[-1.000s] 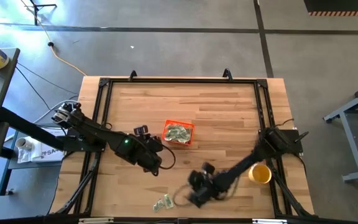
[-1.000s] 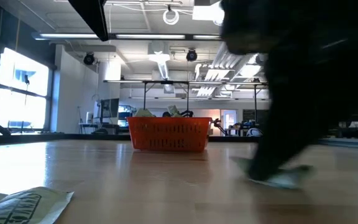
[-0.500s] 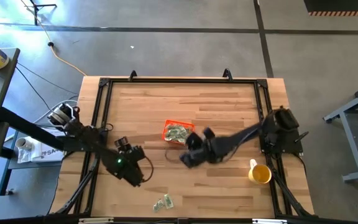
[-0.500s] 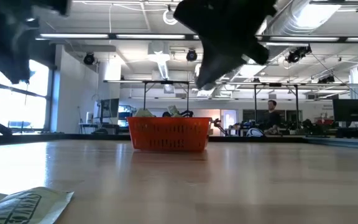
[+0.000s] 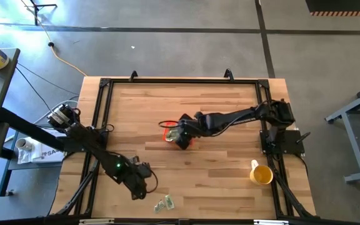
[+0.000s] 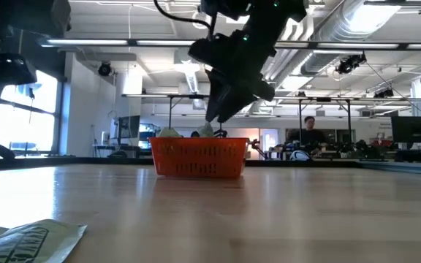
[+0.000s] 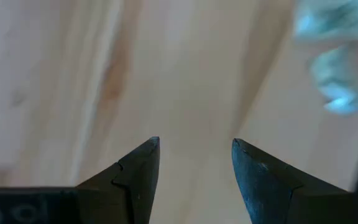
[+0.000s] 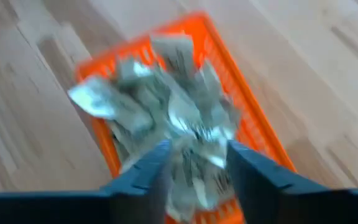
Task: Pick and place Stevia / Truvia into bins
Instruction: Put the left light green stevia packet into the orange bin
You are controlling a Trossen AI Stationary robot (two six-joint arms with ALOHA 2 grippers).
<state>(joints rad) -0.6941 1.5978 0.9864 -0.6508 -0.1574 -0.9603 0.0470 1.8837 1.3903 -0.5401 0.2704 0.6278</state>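
Note:
The orange bin (image 8: 253, 134) stands at mid-table, heaped with pale green and white Stevia sachets (image 8: 166, 99). My right gripper (image 8: 197, 152) hovers just above the bin (image 6: 198, 157), open, with its fingers pointing down at the heap. I see sachets between them. A few loose sachets (image 5: 163, 203) lie flat on the wood near the front edge. My left gripper (image 5: 141, 190) hangs a little to their left, open and pointing down at bare wood. Its wrist view catches the sachets (image 7: 331, 62) blurred to one side.
A yellow cup (image 5: 261, 174) stands near the table's right edge. One sachet (image 6: 20, 241) lies close to the low camera. A black frame (image 5: 105, 84) runs round the tabletop. Bare wood (image 5: 217, 181) lies between the bin and the front edge.
My right gripper has risen from the loose sachets at the front edge and swung toward the far side, ending above the bin. My left gripper has moved from mid-table toward the front edge and come down beside the loose sachets, tipping to point more steeply down.

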